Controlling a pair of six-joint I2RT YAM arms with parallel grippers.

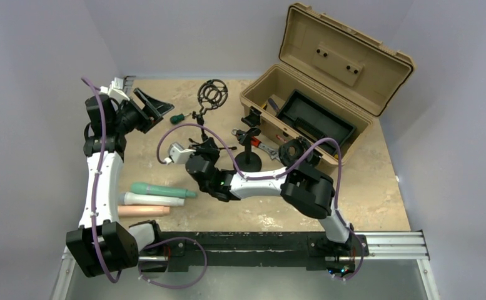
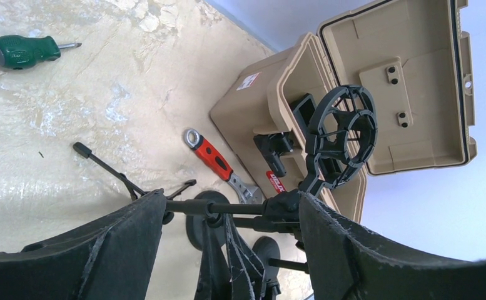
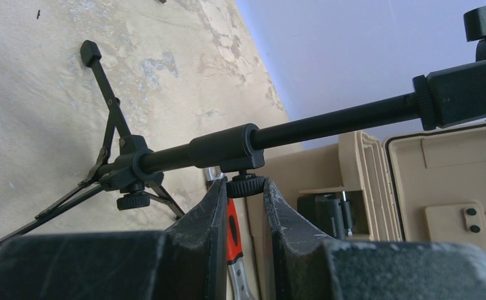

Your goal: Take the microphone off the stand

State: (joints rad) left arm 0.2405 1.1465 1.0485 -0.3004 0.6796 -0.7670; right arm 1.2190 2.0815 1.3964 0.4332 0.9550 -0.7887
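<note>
The black tripod stand (image 1: 201, 119) is at the back middle, its pole (image 3: 328, 122) running up to a round shock-mount ring (image 1: 212, 94) (image 2: 343, 134). No microphone shows in that ring. My right gripper (image 1: 204, 147) (image 3: 245, 187) is shut on the small ribbed knob (image 3: 246, 185) under the pole's collar. My left gripper (image 1: 149, 106) (image 2: 231, 199) hovers open to the left of the stand, apart from it and holding nothing.
A tan toolbox (image 1: 328, 69) stands open at the back right. A second stand on a round base (image 1: 250, 159), a red-handled wrench (image 2: 218, 165) and a green screwdriver (image 1: 177, 117) lie near the tripod. Teal, white and peach sticks (image 1: 159, 195) lie front left.
</note>
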